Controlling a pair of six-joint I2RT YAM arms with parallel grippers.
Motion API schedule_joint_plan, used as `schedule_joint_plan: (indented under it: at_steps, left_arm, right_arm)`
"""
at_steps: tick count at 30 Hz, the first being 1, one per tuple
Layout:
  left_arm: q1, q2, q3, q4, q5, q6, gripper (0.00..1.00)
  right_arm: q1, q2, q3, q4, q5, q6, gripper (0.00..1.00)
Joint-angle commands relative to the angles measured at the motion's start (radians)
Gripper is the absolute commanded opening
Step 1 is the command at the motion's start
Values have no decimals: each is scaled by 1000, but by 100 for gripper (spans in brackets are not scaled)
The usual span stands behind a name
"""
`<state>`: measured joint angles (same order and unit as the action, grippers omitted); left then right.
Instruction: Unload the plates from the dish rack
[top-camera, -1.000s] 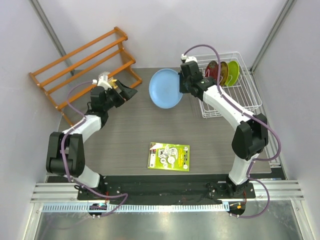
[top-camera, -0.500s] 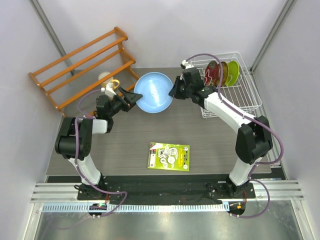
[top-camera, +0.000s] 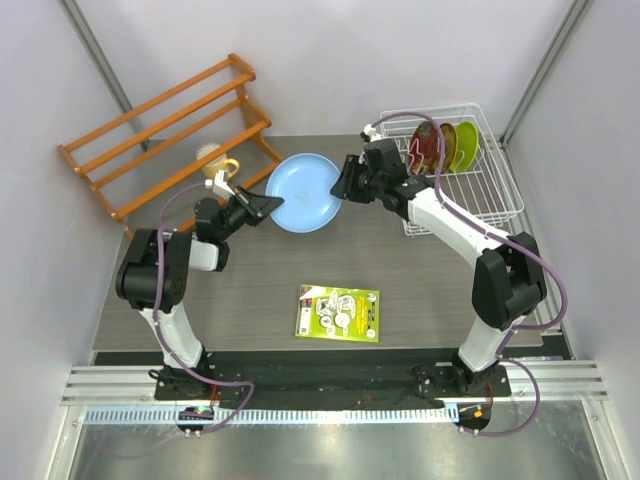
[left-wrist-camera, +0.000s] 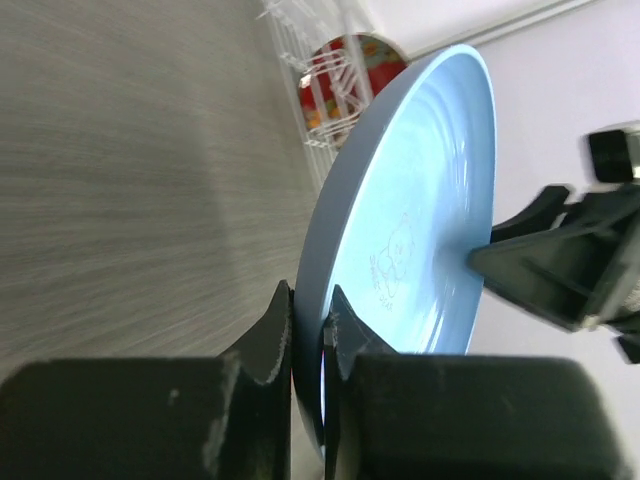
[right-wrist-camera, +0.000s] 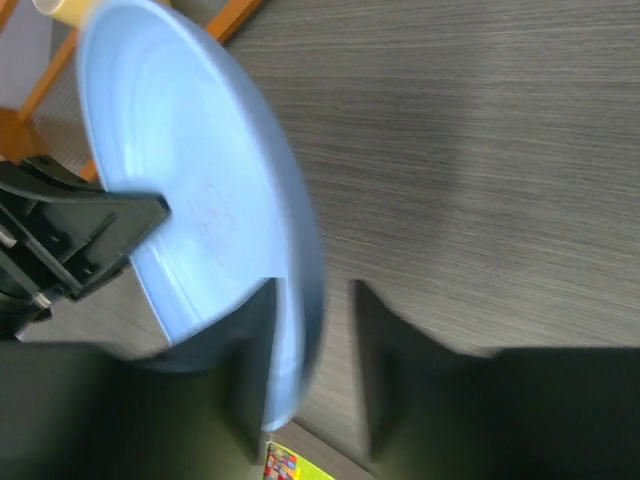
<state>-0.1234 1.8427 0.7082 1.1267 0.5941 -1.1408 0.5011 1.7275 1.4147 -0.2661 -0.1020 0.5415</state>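
Observation:
The light blue plate (top-camera: 305, 193) hangs tilted above the table between both arms. My left gripper (top-camera: 268, 208) is shut on its left rim; in the left wrist view both fingers pinch the plate (left-wrist-camera: 420, 230) at the gripper (left-wrist-camera: 308, 300). My right gripper (top-camera: 343, 185) stands open around the opposite rim; in the right wrist view the plate (right-wrist-camera: 190, 180) leans against one finger with a gap to the other at the gripper (right-wrist-camera: 312, 300). The white dish rack (top-camera: 500, 170) holds the dark red plate (top-camera: 424, 143), the orange-yellow plate (top-camera: 446, 145) and the lime green plate (top-camera: 465, 145) upright.
An orange wooden slatted rack (top-camera: 165, 130) stands at the back left, with a yellow mug (top-camera: 212, 158) under its slats. A green leaflet (top-camera: 338, 312) lies on the dark table near the front middle.
My left gripper has reached the blue plate and shut on its left rim. My right gripper has opened its jaws around the other rim. The plate has shifted left.

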Motion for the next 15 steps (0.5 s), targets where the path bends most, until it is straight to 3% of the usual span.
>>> schedule_joint_plan:
  at_steps: [1,3,4,7,15]
  left_arm:
    - [-2,-77,-23,-182,-48,77,0]
    - [-2,-146,-3,-325,-80,194,0]
    - [-4,-169,11,-504,-126,243,0]
    - [-8,-244,80,-786,-200,396,2]
    - [-9,-264,174,-1036,-341,529,8]
  right_arm:
    - [-4,-69,23,47,51,-15,65]
    - [-15,-80,33,-16,157,-61,71]
    - [-21,-85,46,-39,207,-77,73]
    - [-51,-103,52,-85,291,-143,78]
    - [-180,-89,78,-111,305,-193,78]
